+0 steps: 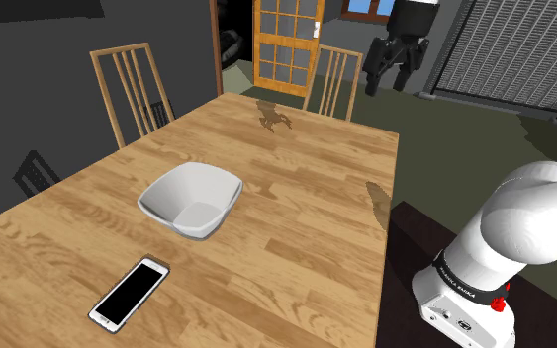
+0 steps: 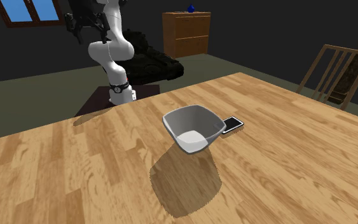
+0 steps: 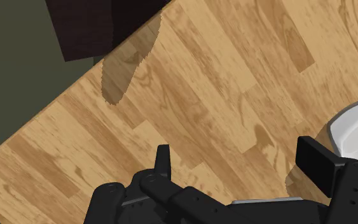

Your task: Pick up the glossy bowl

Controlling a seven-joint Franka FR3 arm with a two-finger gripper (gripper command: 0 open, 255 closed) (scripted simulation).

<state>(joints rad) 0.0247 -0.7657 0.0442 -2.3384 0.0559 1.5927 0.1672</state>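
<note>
Hand (image 1: 389,81) hangs high above the far end of the bench (image 1: 306,213), its two black fingers standing apart with nothing between them. The wrist view shows bare wood under the gap. The bowl (image 1: 189,201), white-grey and squarish with rounded corners, sits upright near the middle of the bench, well apart from the hand and toward the shoulder view's left of it. A phone (image 1: 130,293) lies flat on the near side of the bowl in the shoulder view, with bare wood between the two.

The step in hand looks like the approach. To do it well I would carry the hand over one straight wall of the bowl rather than its centre. I would then turn the wrist so the fingers line up across that wall, and come down with one finger inside and one outside. The walls slope outward, so the pinch should sit well below the rim or it may slip off upward. Choosing a wall away from the phone keeps the outer finger clear of it. Close firmly, then lift straight up
</note>
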